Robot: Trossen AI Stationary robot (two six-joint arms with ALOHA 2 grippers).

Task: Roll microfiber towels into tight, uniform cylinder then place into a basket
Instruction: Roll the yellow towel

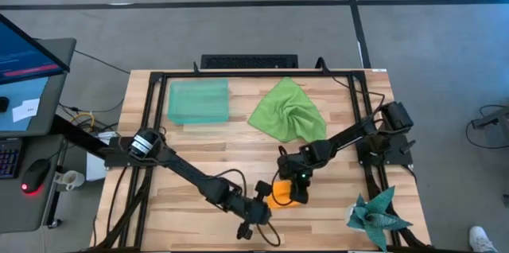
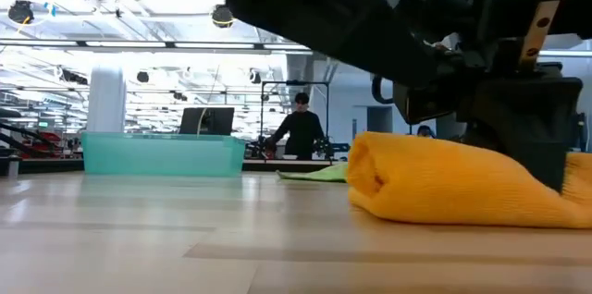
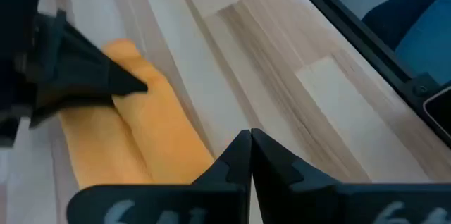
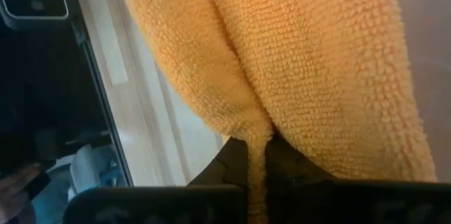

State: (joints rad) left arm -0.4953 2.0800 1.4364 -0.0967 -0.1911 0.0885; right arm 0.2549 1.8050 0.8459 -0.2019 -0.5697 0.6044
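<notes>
The orange microfiber towel lies loosely rolled on the table near its front edge; in the low view the orange towel rests along its underside. My right gripper is shut on it from the far right side. Close by the roll's left end, my left gripper is shut with nothing between its fingers. Farther back, the lime green towel lies crumpled at the far middle. The mint-green basket stands at the far left. My right gripper pinches a raised fold of the orange towel between its two fingers, several layers bunched together. The fingers slant down from the table's far right. The towel stays lying on the table. My left gripper stands right beside the towel's edge; I cannot tell whether it touches.
A dark teal spiky cloth lies at the table's near right corner. A black frame runs around the tabletop. Bare wood lies between the basket and the orange towel. A person shows in the room beyond the table.
</notes>
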